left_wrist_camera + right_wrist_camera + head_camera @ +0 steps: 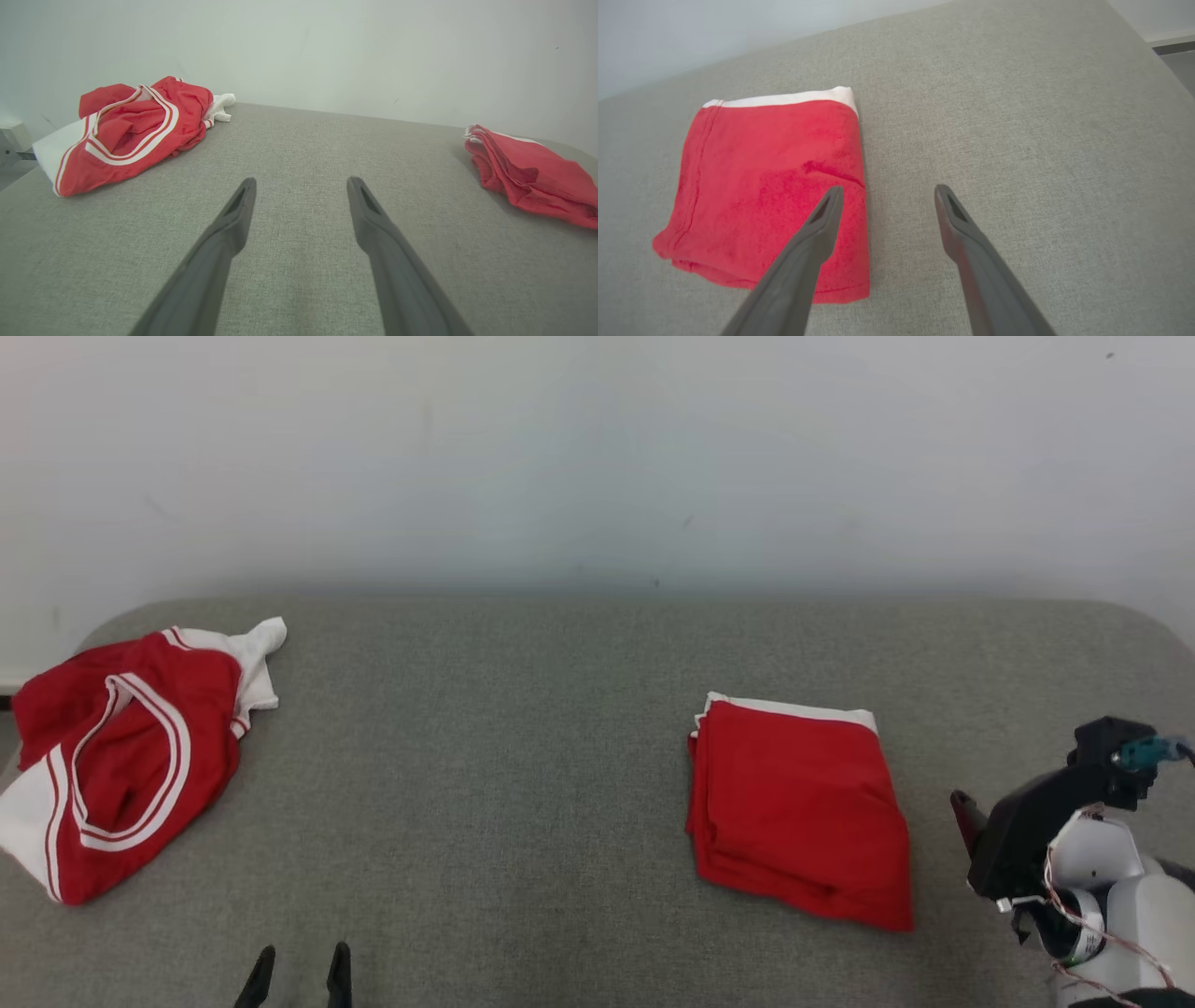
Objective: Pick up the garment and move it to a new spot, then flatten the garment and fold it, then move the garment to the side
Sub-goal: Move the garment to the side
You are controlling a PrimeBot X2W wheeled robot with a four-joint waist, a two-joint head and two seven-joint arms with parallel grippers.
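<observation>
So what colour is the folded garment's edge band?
White band on the red folded garment; clearest in the right wrist view.

You've got a glossy white forearm shell (1153, 910), black wrist housing (1027, 826), teal plug (1141, 752), thin red-and-white wires (1074, 915); left gripper (301, 182) and right gripper (885, 189) wear long, dark grey, tapering fingers (962, 233), slotted tips.

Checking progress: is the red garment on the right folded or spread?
Folded: the red garment lies as a compact stacked rectangle, layered edges showing.
</observation>
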